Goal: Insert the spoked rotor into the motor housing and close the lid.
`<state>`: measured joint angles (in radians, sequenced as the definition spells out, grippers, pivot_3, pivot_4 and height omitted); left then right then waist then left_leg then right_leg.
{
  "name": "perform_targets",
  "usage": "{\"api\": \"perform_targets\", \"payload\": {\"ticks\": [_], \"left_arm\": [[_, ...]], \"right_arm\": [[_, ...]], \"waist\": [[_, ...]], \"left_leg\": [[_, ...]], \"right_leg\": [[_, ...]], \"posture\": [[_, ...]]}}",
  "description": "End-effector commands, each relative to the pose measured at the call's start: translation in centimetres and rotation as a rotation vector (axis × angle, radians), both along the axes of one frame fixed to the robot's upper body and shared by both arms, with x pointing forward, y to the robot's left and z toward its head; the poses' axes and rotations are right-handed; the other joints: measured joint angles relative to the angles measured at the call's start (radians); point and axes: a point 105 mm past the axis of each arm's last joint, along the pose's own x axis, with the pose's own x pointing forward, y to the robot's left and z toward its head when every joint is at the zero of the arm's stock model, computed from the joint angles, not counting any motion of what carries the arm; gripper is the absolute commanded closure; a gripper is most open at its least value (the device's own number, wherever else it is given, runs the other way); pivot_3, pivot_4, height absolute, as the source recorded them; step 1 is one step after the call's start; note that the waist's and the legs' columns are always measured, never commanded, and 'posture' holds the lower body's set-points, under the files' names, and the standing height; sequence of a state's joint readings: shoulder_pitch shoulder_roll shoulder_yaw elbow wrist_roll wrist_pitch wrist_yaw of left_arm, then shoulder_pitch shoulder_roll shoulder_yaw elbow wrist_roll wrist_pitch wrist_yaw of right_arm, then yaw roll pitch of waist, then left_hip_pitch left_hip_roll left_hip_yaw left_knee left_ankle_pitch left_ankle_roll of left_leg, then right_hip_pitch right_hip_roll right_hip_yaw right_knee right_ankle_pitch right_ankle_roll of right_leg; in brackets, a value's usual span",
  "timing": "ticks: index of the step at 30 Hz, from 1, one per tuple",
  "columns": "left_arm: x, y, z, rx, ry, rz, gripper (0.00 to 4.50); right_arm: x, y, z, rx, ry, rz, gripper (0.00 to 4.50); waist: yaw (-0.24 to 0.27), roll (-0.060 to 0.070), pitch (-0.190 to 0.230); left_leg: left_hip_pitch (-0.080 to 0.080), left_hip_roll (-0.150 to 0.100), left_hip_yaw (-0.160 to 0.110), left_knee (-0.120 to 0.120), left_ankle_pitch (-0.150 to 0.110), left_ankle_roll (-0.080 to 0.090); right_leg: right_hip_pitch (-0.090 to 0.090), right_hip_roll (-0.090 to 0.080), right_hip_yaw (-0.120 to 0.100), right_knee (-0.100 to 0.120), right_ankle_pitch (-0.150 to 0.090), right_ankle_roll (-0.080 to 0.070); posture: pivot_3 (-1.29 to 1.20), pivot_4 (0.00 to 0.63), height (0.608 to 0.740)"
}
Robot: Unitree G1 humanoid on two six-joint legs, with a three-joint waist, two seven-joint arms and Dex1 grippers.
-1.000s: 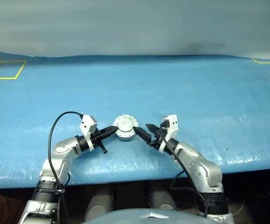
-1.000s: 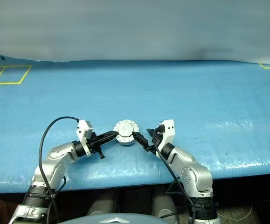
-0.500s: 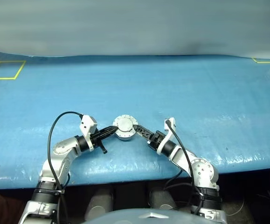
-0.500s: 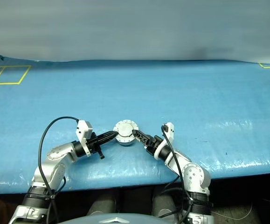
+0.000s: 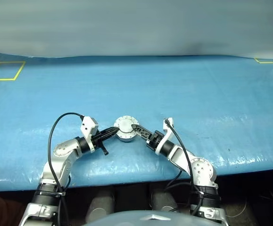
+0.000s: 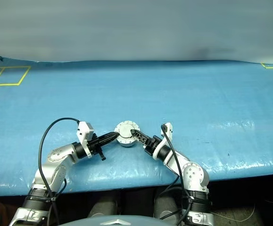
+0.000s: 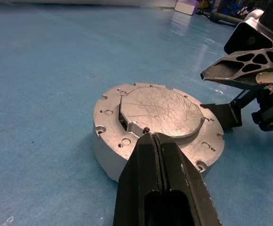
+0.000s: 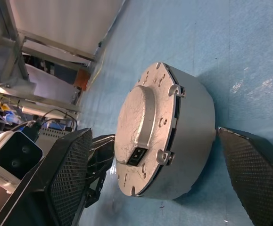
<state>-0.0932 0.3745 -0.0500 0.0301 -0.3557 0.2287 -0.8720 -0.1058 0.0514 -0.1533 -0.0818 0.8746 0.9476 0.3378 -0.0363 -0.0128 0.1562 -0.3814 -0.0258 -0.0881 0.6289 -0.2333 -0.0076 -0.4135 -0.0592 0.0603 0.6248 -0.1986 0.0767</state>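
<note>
The motor housing (image 5: 126, 128) is a round silver metal drum lying on the blue table, with its flat lid (image 7: 157, 110) seated on top. My left gripper (image 5: 115, 131) is shut with nothing in it, and its tip rests at the lid's edge (image 7: 153, 136) on the housing's left side. My right gripper (image 5: 136, 131) is open and reaches in from the right. Its two mesh-faced fingers (image 8: 70, 174) stand astride the housing (image 8: 193, 122), close to its wall. The spoked rotor is hidden from view.
The blue sheet covers the whole table (image 5: 197, 89), and its front edge (image 5: 249, 162) runs beneath both arms. Yellow tape squares (image 5: 6, 70) mark the far left corner. A grey wall rises behind the table.
My right wrist has rolled and its gripper has closed in on the housing, so the open fingers now straddle it. The left gripper and the housing have kept still.
</note>
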Motion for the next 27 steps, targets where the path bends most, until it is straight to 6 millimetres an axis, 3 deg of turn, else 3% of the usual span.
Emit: {"api": "perform_targets", "payload": {"ticks": [1, 4, 9, 10, 14, 22, 27], "left_arm": [[-0.3, -0.6, -0.6, 0.007, 0.015, -0.011, 4.50], [-0.3, -0.6, -0.6, 0.010, 0.013, -0.012, 4.50], [-0.3, -0.6, -0.7, 0.015, 0.012, -0.013, 4.50], [-0.3, -0.6, -0.7, 0.016, 0.012, -0.013, 4.50], [-0.3, -0.6, -0.7, 0.015, 0.010, -0.010, 4.50], [-0.2, -0.7, -0.6, 0.002, 0.007, 0.001, 4.50], [0.4, -0.7, 1.6, -0.174, 0.010, 0.060, 4.50]], "right_arm": [[0.3, 1.4, 0.9, 0.075, -0.009, 0.004, 0.04], [0.4, 1.6, 0.9, 0.094, -0.004, -0.004, 0.62], [0.2, 1.9, 1.2, 0.104, -0.011, 0.018, 2.24], [0.2, 1.9, 1.1, 0.103, -0.010, 0.017, 2.24], [0.2, 1.8, 0.6, 0.082, 0.003, 0.014, 3.19], [0.3, 1.4, -0.4, 0.067, 0.038, -0.021, 3.31], [1.0, 0.9, 1.6, 0.224, 0.028, -0.085, 3.31]], "waist": [[0.000, 0.000, 0.000], [0.000, 0.000, 0.000], [-0.001, 0.002, 0.001], [-0.001, 0.002, 0.001], [-0.001, 0.002, 0.002], [-0.001, 0.002, 0.002], [0.000, 0.003, 0.002]], "left_leg": [[0.000, 0.000, 0.000, 0.000, 0.000, 0.000], [0.000, 0.000, 0.000, 0.000, 0.000, 0.000], [-0.001, 0.000, 0.000, 0.000, 0.000, 0.000], [-0.001, 0.000, 0.000, 0.000, 0.000, 0.000], [-0.002, 0.000, 0.000, 0.000, 0.000, 0.000], [-0.001, 0.000, -0.001, 0.000, 0.000, 0.000], [-0.002, 0.000, -0.001, 0.000, 0.000, 0.000]], "right_leg": [[0.000, 0.000, 0.000, 0.000, 0.000, 0.000], [0.000, 0.000, 0.000, 0.000, 0.000, 0.000], [-0.001, 0.000, 0.000, 0.000, 0.000, 0.000], [-0.001, 0.000, 0.000, 0.000, 0.000, 0.000], [-0.001, 0.000, 0.000, 0.000, 0.000, 0.000], [-0.001, 0.000, -0.001, 0.000, 0.000, 0.000], [-0.001, 0.000, -0.001, 0.000, 0.000, 0.000]], "posture": [[0.00, 0.150, 0.740], [0.00, 0.150, 0.740], [0.00, 0.150, 0.740], [0.00, 0.150, 0.740], [0.00, 0.150, 0.740], [0.00, 0.150, 0.740], [0.00, 0.150, 0.740]]}}
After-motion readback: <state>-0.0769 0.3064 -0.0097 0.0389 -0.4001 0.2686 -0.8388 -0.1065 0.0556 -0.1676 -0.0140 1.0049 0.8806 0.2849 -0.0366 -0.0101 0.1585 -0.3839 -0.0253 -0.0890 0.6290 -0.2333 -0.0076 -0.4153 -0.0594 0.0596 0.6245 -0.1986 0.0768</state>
